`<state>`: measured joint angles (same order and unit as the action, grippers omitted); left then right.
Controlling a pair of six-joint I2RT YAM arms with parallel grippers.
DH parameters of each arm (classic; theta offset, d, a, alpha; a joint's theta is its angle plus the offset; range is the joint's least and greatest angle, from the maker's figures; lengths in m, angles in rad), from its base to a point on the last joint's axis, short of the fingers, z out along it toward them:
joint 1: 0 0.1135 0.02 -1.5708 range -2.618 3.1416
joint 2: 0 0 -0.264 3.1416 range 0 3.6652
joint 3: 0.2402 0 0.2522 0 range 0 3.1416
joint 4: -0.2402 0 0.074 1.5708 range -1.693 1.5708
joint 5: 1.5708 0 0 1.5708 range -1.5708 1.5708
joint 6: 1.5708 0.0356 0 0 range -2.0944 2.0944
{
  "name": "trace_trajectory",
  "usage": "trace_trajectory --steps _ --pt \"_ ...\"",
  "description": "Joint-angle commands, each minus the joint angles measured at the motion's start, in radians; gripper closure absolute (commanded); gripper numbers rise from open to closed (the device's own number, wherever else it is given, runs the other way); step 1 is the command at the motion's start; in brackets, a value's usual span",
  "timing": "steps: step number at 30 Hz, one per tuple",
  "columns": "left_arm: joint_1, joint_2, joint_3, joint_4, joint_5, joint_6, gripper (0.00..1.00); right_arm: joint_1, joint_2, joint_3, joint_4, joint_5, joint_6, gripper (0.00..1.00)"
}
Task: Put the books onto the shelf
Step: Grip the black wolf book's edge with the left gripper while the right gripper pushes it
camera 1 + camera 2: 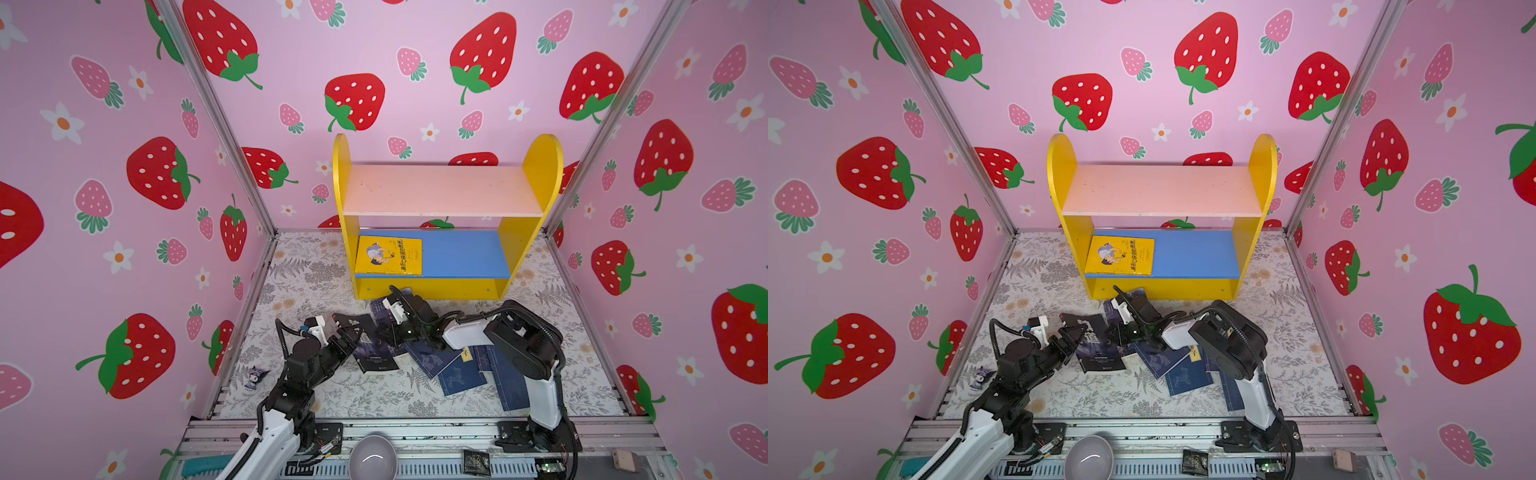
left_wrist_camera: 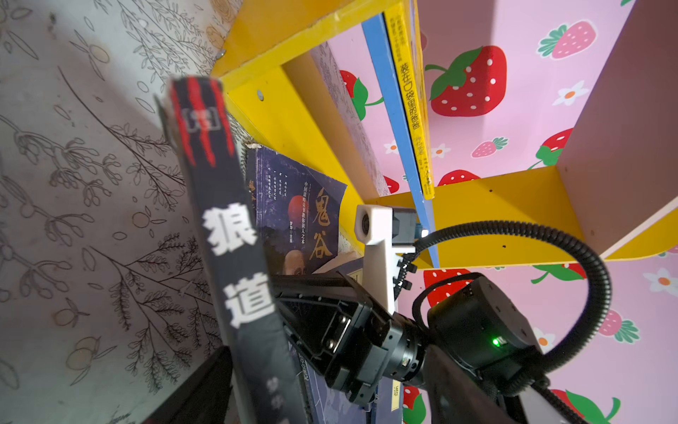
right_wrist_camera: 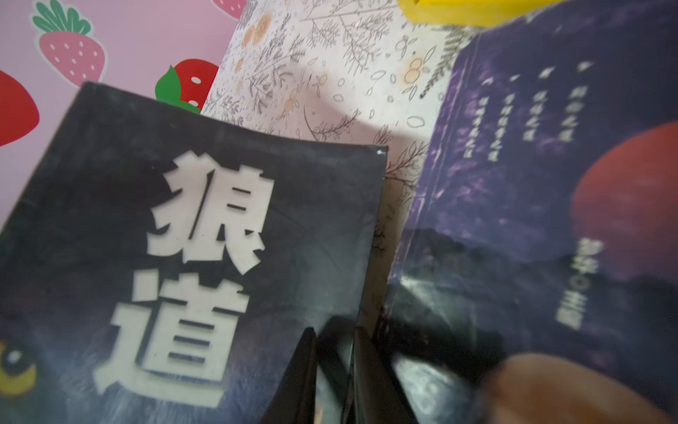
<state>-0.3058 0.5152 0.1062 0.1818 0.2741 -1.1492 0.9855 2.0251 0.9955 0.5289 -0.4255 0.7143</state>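
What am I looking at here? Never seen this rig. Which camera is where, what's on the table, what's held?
Two robot arms work on a floral table, and each ends in a two-finger gripper. The two wide pictures come from one overhead stereo camera, so they are nearly the same view. The two close-ups come from cameras on the arms' wrists.

At the back stands a small shelf, with a yellow book lying flat on its blue board. In front of it lie several navy books and a dark book with a red disc on its cover.

The right gripper appears shut on one edge of a black book. The left gripper is open, with its jaws either side of the opposite edge.
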Motion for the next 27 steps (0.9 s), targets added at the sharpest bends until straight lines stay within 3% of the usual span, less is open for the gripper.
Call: trace_trajectory --steps 1,7,16,19,22,27 --pt "-0.005 0.022 0.017 0.013 0.036 -0.03 0.24 0.012 0.03 -0.027 -0.053 -0.047 0.006 0.79" --pt "-0.004 0.106 0.138 -0.238 0.024 0.043 0.39 0.006 0.017 -0.039 -0.055 -0.032 0.006 0.79" --pt "-0.006 0.248 0.226 -0.318 0.072 0.116 0.73 0.0 -0.002 -0.029 -0.058 -0.025 -0.009 0.78" --pt "-0.005 0.248 0.245 -0.332 0.077 0.121 0.81 -0.005 -0.028 -0.026 -0.062 -0.023 -0.019 0.78" --pt "-0.004 0.229 0.293 -0.386 0.068 0.124 0.89 -0.014 -0.09 -0.028 -0.074 -0.011 -0.028 0.7" --pt "-0.007 0.198 0.425 -0.446 0.136 0.126 1.0 -0.072 -0.292 -0.033 -0.111 -0.024 -0.03 0.43"
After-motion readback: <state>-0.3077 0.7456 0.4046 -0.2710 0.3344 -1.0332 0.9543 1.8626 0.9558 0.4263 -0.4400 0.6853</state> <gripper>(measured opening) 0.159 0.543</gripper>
